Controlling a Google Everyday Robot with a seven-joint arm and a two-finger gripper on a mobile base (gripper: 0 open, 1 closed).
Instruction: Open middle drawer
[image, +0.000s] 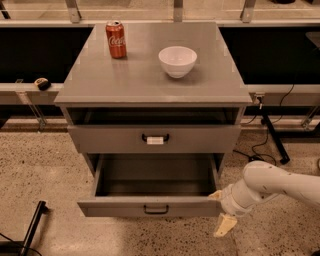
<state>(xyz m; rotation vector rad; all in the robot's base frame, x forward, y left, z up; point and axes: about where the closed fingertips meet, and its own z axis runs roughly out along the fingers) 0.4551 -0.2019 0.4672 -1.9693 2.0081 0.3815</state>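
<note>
The middle drawer (115, 207) is the grey drawer at the bottom of the cabinet, with a plain black loop handle (156, 210). It stands pulled well out, and its inside is dark and looks empty. My gripper (221, 210) is at the right end of the drawer's front. One cream finger (216, 195) sits by the top right corner of the front. The other hangs lower, in front of that corner and to its right. The fingers stand apart. My white arm (270, 185) reaches in from the right.
Above is a wider drawer with a white tag on its handle (155, 139), partly open. A red cola can (116, 39) and a white bowl (177, 61) stand on the cabinet top (125, 80). A black bar (32, 227) lies on the floor at the left, and cables (270, 135) at the right.
</note>
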